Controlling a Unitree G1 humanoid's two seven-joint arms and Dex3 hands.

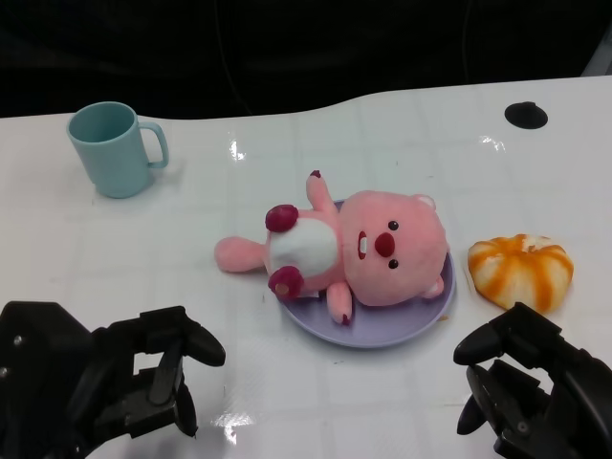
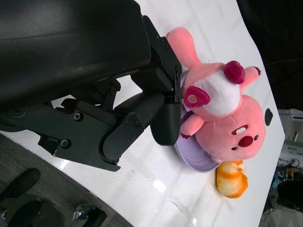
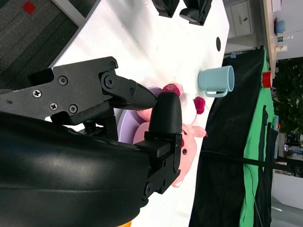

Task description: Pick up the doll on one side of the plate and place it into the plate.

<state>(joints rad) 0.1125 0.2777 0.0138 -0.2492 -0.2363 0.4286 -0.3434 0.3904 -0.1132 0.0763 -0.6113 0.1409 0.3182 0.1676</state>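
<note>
A pink plush doll (image 1: 368,251) with a white belly lies on its back on the lavender plate (image 1: 382,330) at the table's middle; its tail end hangs over the plate's left rim. My left hand (image 1: 124,378) sits low at the near left, mostly closed and holding nothing, well short of the doll. My right hand (image 1: 521,378) sits at the near right, also closed, just in front of the plate. The left wrist view shows the doll (image 2: 222,113) on the plate (image 2: 196,163) beyond my fingers (image 2: 142,118). In the right wrist view the doll (image 3: 187,142) and plate (image 3: 125,124) are partly hidden by my fingers (image 3: 163,118).
A light blue mug (image 1: 113,148) stands at the far left. An orange and white striped bun-shaped toy (image 1: 521,268) lies right of the plate, close to my right hand. A black round mark (image 1: 526,115) sits at the far right. The table edge runs along the back.
</note>
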